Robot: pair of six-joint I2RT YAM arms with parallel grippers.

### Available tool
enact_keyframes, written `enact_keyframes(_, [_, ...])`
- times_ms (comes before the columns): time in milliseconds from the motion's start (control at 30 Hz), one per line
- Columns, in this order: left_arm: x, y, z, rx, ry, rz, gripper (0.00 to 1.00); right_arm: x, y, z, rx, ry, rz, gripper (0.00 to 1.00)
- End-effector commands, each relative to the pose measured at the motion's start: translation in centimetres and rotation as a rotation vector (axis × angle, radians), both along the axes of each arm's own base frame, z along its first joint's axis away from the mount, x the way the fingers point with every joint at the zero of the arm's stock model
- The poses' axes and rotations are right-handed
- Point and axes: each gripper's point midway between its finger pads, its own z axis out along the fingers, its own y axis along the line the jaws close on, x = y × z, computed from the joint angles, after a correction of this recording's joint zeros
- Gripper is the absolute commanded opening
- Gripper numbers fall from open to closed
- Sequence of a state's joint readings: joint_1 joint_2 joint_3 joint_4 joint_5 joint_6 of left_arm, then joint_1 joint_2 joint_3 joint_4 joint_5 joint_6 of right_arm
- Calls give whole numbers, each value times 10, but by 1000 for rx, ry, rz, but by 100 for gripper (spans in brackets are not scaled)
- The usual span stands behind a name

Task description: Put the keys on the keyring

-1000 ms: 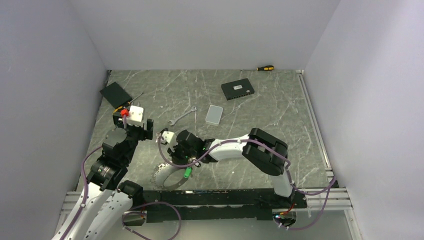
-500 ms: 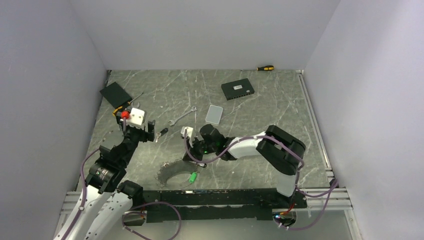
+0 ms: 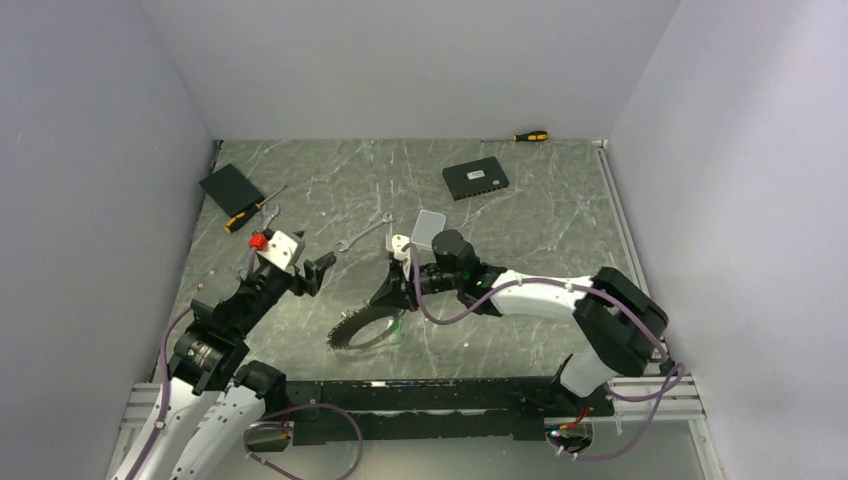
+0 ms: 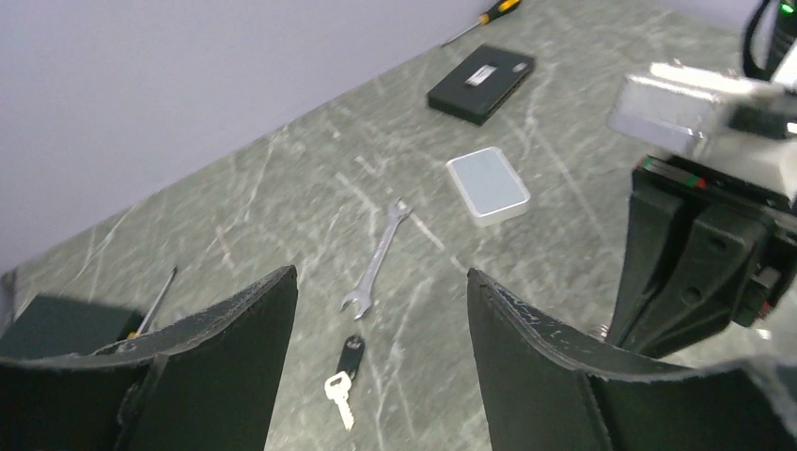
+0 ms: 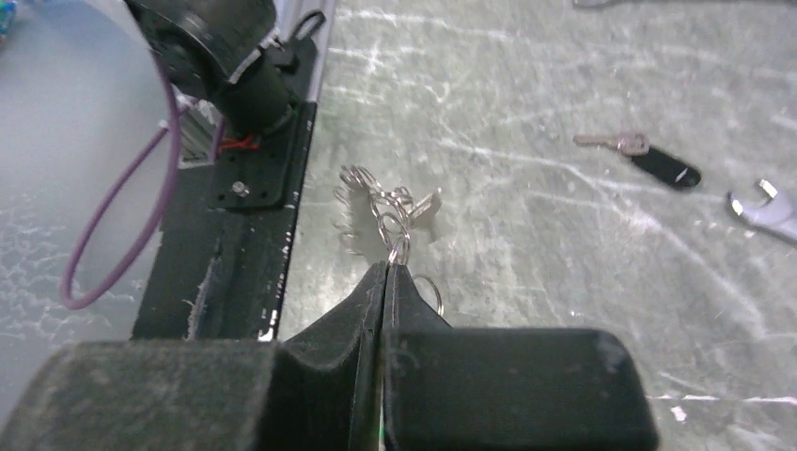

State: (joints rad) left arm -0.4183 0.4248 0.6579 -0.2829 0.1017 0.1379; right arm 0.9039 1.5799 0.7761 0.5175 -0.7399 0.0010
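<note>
Pinching the keyring (image 5: 383, 209) tight in right gripper (image 5: 387, 272) to steady it, with left gripper (image 4: 381, 278) spread above a loose key (image 4: 344, 376).

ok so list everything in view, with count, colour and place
keyring: one, silver, strung with keys, near side of table, pinched by right fingers
loose key: one, silver with black tag, on table by wrench
wrenches: two, silver, one mid table, one far left
screwdrivers: two, yellow-black, one back edge, one far left
black boxes: two, black, one back centre, one far left
flat box: one, light grey, mid table
table: one, grey marbled
left fingers: two, black, open, empty, over loose key
right fingers: two, black, shut on keyring
</note>
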Motion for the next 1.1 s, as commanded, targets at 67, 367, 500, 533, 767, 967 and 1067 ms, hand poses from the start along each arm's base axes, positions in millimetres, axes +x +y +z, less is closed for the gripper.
enact_keyframes(67, [-29, -39, 27, -43, -113, -277, 70, -10, -16, 77, 143, -185, 53, 0])
enact_keyframes(367, [-79, -84, 25, -44, -120, -695, 70, -18, -53, 128, 191, -345, 1, 0])
enact_keyframes(500, [-93, -96, 20, -59, -90, -823, 68, -17, -60, 134, 203, -373, -29, 0])
enact_keyframes(533, [-94, -98, 18, -59, -72, -843, 66, -18, -60, 136, 207, -373, -27, 0])
enact_keyframes(767, [-103, -109, 12, -80, -1, -972, 58, -27, -63, 146, 249, -369, -10, 0])
enact_keyframes(967, [-104, -112, 10, -94, 16, -1009, 49, -34, -64, 162, 338, -335, -9, 0])
enact_keyframes(1067, [-104, -112, 9, -95, 22, -1014, 42, -36, -65, 170, 392, -326, -15, 0])
